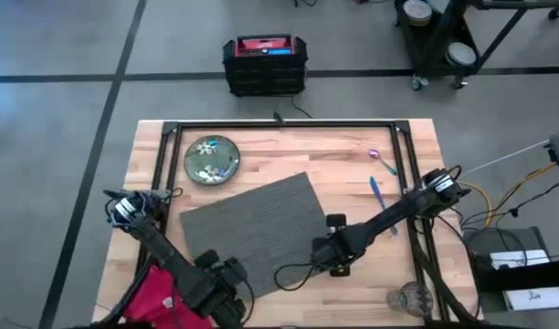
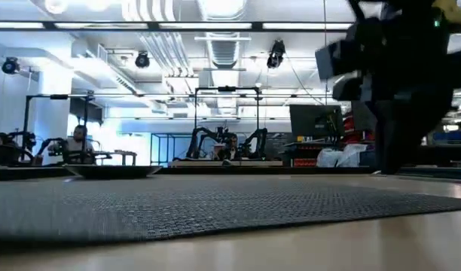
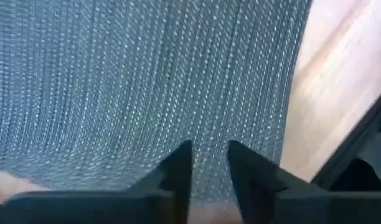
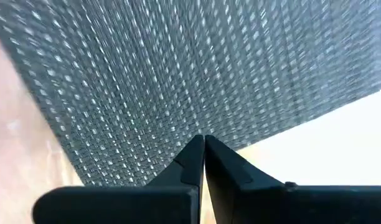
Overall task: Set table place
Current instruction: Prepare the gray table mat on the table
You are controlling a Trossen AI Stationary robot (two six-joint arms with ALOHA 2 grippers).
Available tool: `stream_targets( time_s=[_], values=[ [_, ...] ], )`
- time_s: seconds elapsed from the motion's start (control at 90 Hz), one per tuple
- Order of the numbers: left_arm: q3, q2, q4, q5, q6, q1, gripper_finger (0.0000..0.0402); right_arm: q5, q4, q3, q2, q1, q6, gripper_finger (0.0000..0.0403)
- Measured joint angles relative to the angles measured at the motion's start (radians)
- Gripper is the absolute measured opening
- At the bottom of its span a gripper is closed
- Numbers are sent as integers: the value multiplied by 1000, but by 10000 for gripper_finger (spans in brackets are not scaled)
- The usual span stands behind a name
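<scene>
Your right gripper (image 4: 203, 144) has its fingers pressed together at the placemat's (image 1: 252, 228) near right edge; whether mat is pinched between them you cannot tell. Your left gripper (image 3: 209, 155) hangs over the mat's near left corner, fingers a little apart. The mat lies skewed at mid-table (image 1: 353, 146). Beyond it to the left sits the plate (image 1: 212, 160), to the right the utensils (image 1: 378, 187). The napkin (image 1: 156, 294) lies at the near left edge, the glass (image 1: 410, 297) near right.

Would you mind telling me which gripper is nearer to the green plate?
Left, though only narrowly. The left gripper sits at the placemat's near-left edge, the right gripper at its near-right corner, farther from the plate.
</scene>
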Motion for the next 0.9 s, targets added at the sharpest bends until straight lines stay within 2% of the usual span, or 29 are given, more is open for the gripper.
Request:
stream_targets(
  time_s=[0.122, 0.2, 0.278, 0.356, 0.444, 0.633, 0.744, 0.9],
  values=[
    [16, -39, 40, -48, 36, -4, 179, 5, 72, 1, -60, -43, -65, 0],
    [16, -48, 14, -132, 58, -13, 208, 6, 167, -1, -80, -81, -120, 0],
    [-2, -46, -34, -224, 5, -14, 231, -19, 255, -8, -77, -132, -184, 0],
    [-48, -42, -44, -238, -57, -9, 244, -56, 338, -21, -43, -194, -234, 0],
    [-140, -35, -9, -210, -123, -5, 248, -74, 395, -49, 5, -257, -254, 0],
    [-366, -35, 160, -77, -255, -6, 229, -79, 448, -107, 59, -325, -208, 6],
    [-476, -35, 273, -51, -255, 0, 216, -72, 462, -141, 57, -328, -182, 32],
    [-581, -44, 314, -70, -214, 17, 206, -112, 432, -155, 52, -305, -135, 79]
  ],
)
